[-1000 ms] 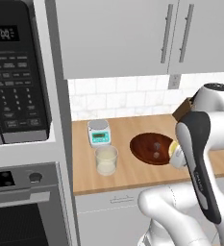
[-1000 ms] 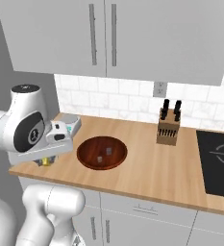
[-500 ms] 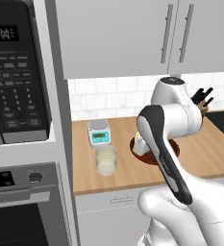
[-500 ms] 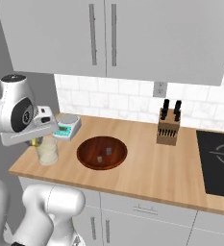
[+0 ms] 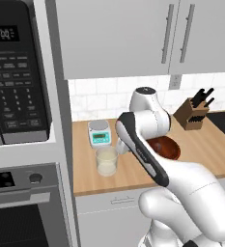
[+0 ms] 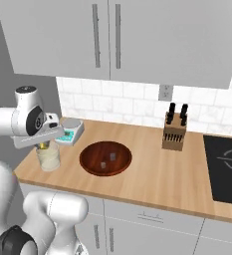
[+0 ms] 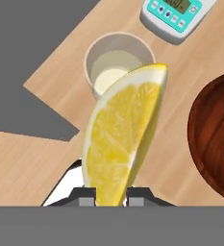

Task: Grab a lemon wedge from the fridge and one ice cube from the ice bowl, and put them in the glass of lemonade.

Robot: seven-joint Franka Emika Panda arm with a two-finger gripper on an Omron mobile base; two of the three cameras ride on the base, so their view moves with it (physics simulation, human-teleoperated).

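Observation:
My gripper [image 7: 111, 193] is shut on the lemon wedge [image 7: 120, 144], a bright yellow slice that stands up between the finger tips. Beyond the wedge stands the glass of lemonade [image 7: 117, 62], seen from above. From the right base view, the gripper [image 6: 43, 145] hangs just over the glass [image 6: 48, 157], with a bit of yellow showing under the hand. The ice bowl [image 6: 95, 162] is dark reddish-brown and lies to the right of the glass with two ice cubes [image 6: 112, 156] in it. The left base view shows the glass [image 5: 106, 160] in front of the arm. The fridge is out of view.
A small white scale [image 6: 70, 130] with a teal display stands behind the glass. A knife block [image 6: 174, 134] sits near the back wall, and a black cooktop [image 6: 227, 169] lies at the far right. A microwave [image 5: 17, 72] and wall oven [image 5: 22, 207] rise left of the counter.
The arm has swung left from over the bowl to above the glass, carrying the lemon wedge. Nothing on the counter has moved.

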